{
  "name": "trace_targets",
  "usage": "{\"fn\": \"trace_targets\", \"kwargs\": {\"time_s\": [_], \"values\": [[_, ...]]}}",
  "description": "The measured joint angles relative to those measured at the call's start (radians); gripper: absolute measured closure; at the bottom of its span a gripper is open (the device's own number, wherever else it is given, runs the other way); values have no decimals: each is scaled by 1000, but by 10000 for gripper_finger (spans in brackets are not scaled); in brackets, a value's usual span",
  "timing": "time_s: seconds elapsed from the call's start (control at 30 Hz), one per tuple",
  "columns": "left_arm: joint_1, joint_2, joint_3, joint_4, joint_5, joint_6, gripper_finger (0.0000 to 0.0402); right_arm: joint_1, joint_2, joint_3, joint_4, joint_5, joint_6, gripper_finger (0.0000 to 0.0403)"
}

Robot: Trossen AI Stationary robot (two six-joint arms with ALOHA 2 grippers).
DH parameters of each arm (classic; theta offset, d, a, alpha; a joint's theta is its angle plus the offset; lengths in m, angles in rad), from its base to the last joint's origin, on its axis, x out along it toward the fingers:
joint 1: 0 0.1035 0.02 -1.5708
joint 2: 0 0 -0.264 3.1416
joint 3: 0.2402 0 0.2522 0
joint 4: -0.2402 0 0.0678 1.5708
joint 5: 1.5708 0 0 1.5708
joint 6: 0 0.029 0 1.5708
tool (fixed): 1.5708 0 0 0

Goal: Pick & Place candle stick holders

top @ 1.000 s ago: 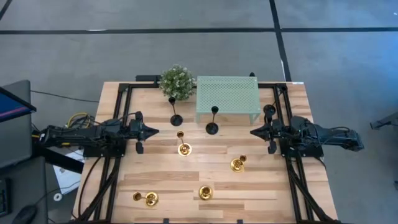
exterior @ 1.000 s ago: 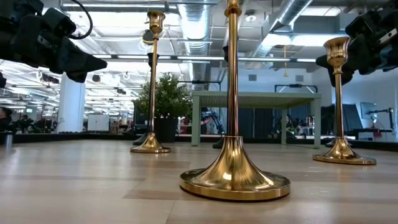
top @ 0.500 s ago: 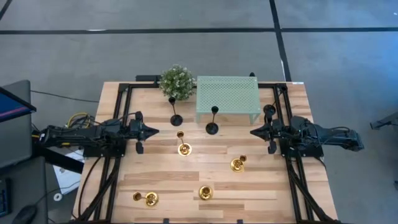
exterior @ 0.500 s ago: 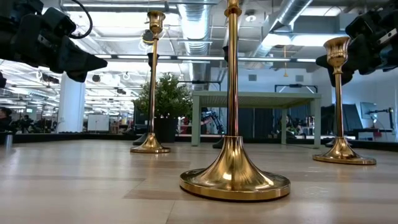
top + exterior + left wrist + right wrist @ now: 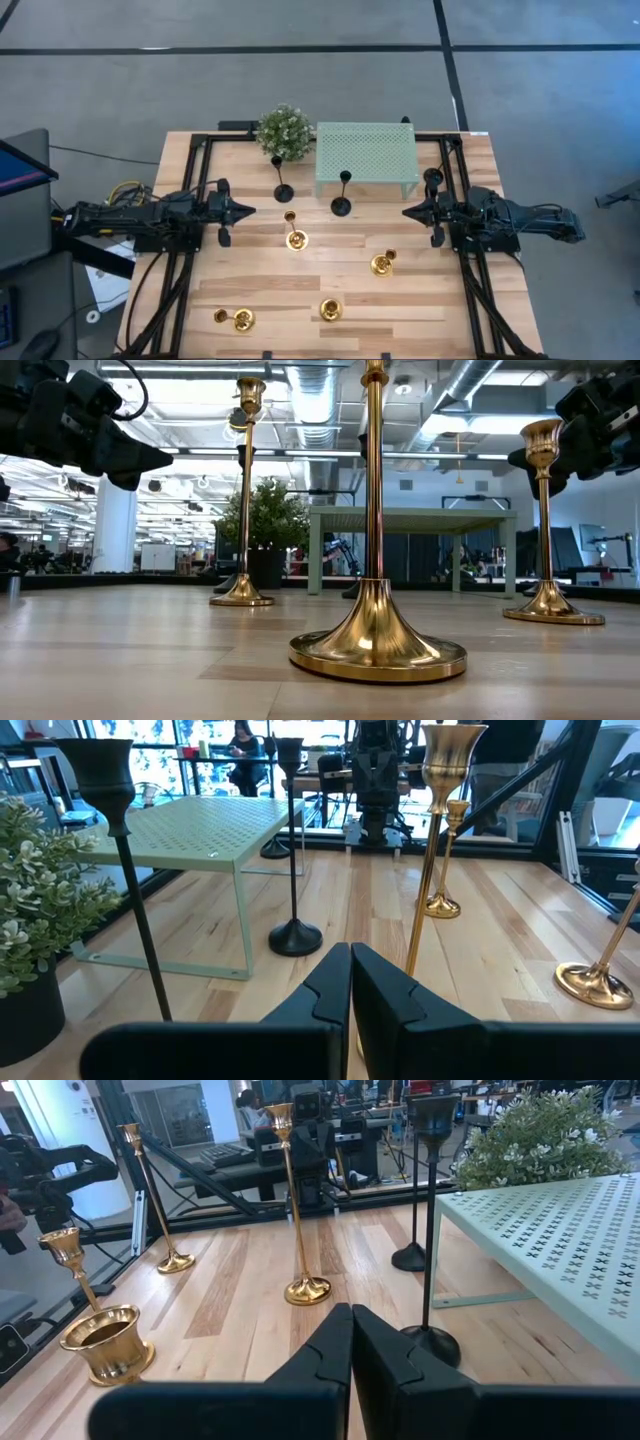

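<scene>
4 gold candle stick holders (image 5: 330,309) are seen standing upright on the near and middle worktop (image 5: 260,290). Farther back, 2 black holders (image 5: 341,205) stand before the mint stand (image 5: 366,155) and plant (image 5: 284,130). Left gripper (image 5: 248,211) and right gripper (image 5: 408,212) are held at the sides, fingers pressed together, empty.

Overhead camera looks straight down; low one (tabletop level) shares the table (image 5: 300,290).
</scene>
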Motion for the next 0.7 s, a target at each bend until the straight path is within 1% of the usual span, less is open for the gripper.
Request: {"fn": "trace_targets", "kwargs": {"time_s": [0.3,0.5,0.7], "values": [[0,0,0,55,0,2,389,0,0,0,41,1,-34,403],[0,1,0,67,0,94,389,0,0,0,40,26,-34,403],[0,1,0,73,0,101,389,0,0,0,30,26,-34,403]]}}
